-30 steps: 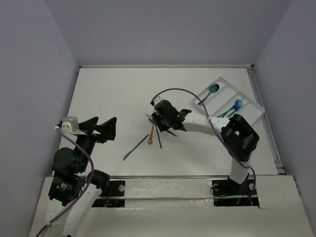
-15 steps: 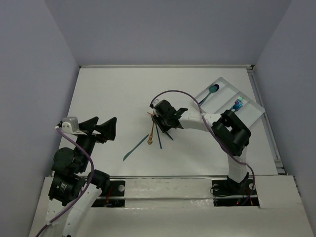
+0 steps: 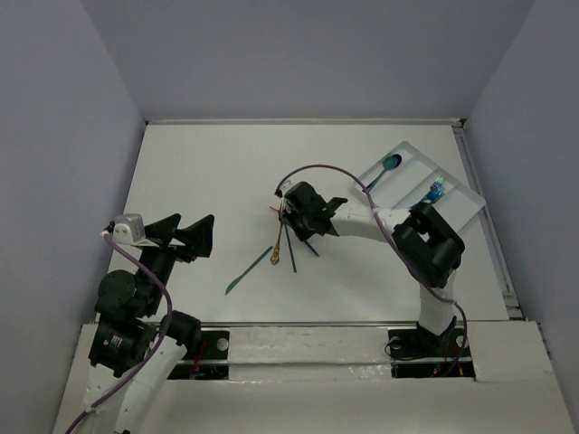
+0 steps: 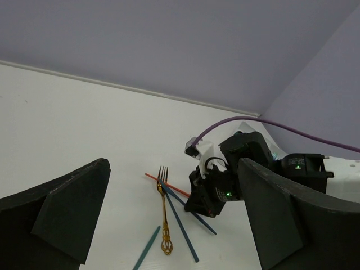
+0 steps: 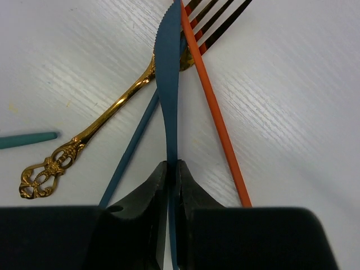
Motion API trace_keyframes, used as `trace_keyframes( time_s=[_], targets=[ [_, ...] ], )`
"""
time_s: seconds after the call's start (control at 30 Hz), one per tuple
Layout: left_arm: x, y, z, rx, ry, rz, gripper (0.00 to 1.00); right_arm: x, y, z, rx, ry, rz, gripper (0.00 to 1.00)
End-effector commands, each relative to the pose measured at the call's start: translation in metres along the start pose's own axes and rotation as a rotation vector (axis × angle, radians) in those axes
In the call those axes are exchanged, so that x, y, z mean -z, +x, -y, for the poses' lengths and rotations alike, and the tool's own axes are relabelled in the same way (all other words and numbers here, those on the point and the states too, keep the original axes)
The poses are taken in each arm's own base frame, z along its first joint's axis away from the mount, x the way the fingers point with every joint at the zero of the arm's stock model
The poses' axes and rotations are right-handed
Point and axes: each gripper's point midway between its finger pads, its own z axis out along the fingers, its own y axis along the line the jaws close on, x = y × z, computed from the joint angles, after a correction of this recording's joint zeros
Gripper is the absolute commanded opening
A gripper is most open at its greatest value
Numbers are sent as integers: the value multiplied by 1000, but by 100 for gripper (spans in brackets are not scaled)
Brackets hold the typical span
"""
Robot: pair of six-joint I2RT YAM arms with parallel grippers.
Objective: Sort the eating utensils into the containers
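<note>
Through the right wrist camera, the right gripper (image 5: 170,188) is pinched almost closed on the thin handle of the dark blue knife (image 5: 168,101); the blade lies across the gold fork (image 5: 101,121) and over another blue handle (image 5: 130,152), with the orange-red utensil (image 5: 216,118) just beside it; a lift could drag those neighbours along, I'd say, or the slim handle could twist out of so narrow a bite.

Through the left wrist camera, the left gripper (image 4: 173,166) hangs spread wide with nothing in it, facing the pile and well apart from it.

From above, the white tray (image 3: 457,203) sits at the far right holding a teal spoon (image 3: 391,163) and a blue fork (image 3: 436,190); the knife lies in the heap at the middle; against a second ago, the right arm (image 3: 430,244) has drawn its elbow a little leftward and its wrist has edged toward the pile; the knife has turned a little, the other utensils look unmoved.
</note>
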Motion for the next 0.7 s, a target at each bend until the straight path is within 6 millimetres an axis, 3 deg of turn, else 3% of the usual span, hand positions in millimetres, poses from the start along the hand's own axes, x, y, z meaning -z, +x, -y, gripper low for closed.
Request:
trace_keyframes(
  time_s=[0.0, 0.1, 0.23, 0.33, 0.37, 0.4, 0.43, 0.5, 0.53, 0.57, 0.6, 0.67],
  targets=[
    [-3, -6, 6, -6, 31, 30, 99, 36, -37, -7, -5, -53, 124, 0],
    [-2, -8, 7, -5, 34, 36, 99, 67, -57, -13, -20, -98, 205, 0],
    [0, -10, 7, -4, 36, 45, 99, 92, -67, -14, -37, -120, 270, 0],
    [1, -11, 7, -3, 37, 51, 99, 101, -67, 5, -92, -73, 297, 0],
    [2, -12, 7, -3, 38, 54, 99, 113, -73, 15, -138, -54, 335, 0],
    [2, -12, 7, -4, 38, 54, 99, 118, -73, 26, -176, -30, 356, 0],
    [3, -13, 7, -2, 39, 58, 99, 125, -78, 57, -251, 30, 400, 0],
    [5, -14, 9, 1, 49, 63, 99, 147, -74, 91, -385, 82, 480, 0],
    [6, -15, 9, 0, 51, 68, 99, 149, -55, 127, -491, 160, 485, 0],
    [7, -15, 11, 4, 61, 66, 99, 158, -50, 144, -541, 203, 515, 0],
    [8, -15, 11, 2, 62, 69, 99, 179, -50, 162, -587, 247, 582, 0],
    [11, -17, 14, 6, 76, 78, 99, 199, -22, 221, -727, 421, 617, 0]
  ],
)
